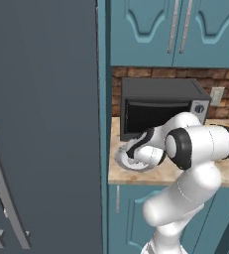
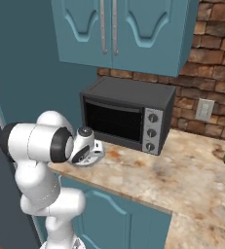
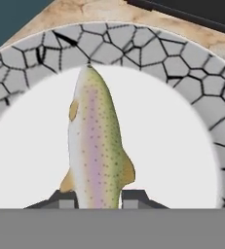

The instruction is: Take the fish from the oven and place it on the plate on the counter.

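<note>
The gripper hangs low over the plate, and the hand view looks straight down along it. The fish lies lengthwise between the two dark fingertips, its tail end at the tips and its head pointing up the picture toward the far rim. The tips sit just beside its flanks, one on each side, at a narrow spread; whether they still pinch it or have let go cannot be told. The fish is pale olive and tan with a pinkish stripe, small dark speckles and yellowish fins. It covers only a strip of the white centre of the plate, and its nose reaches the grey cracked-pattern rim.

In the left base view the arm bends forward over the counter, and the hand hides most of the plate, whose rim peeks out at the near left corner of the counter. The toaster oven stands just behind it against the brick wall.

In the right base view the plate lies near the counter's left edge, just in front of the toaster oven, with the hand over it
</note>
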Tool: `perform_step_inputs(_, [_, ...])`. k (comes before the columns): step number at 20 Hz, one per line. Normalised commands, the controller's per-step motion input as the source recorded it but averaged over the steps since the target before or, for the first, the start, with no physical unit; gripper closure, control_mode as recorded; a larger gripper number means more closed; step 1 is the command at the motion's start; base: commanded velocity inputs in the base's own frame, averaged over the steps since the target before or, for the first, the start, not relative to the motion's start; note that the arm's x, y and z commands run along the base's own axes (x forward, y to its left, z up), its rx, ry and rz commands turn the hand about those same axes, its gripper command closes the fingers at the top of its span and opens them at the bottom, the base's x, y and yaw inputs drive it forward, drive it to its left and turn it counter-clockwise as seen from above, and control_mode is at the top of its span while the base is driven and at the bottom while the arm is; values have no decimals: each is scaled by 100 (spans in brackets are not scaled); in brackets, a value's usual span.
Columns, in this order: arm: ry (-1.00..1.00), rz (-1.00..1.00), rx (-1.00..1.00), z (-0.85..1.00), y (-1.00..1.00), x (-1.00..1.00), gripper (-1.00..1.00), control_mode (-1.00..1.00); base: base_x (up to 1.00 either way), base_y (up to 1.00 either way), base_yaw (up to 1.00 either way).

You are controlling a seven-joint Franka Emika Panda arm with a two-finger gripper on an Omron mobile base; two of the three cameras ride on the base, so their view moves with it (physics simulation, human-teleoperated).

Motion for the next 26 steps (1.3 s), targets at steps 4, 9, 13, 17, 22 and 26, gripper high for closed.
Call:
perform_step_inputs(4, [-2,-1,0,5,0,-10,-100,-100,0,0,0])
perform_step_inputs(9, [-13,-6,0,51,0,-34,-100,-100,0,0,0])
perform_step_inputs(13, [-15,-8,0,71,0,-44,-100,-100,0,0,0])
perform_step_inputs(17, [-14,-11,0,98,0,-52,-100,-100,0,0,0])
perform_step_inputs(22, [-7,-9,0,81,0,-46,-100,-100,0,0,0])
perform_step_inputs(26, [7,-1,-10,-34,23,10,-100,-100,0,0,0])
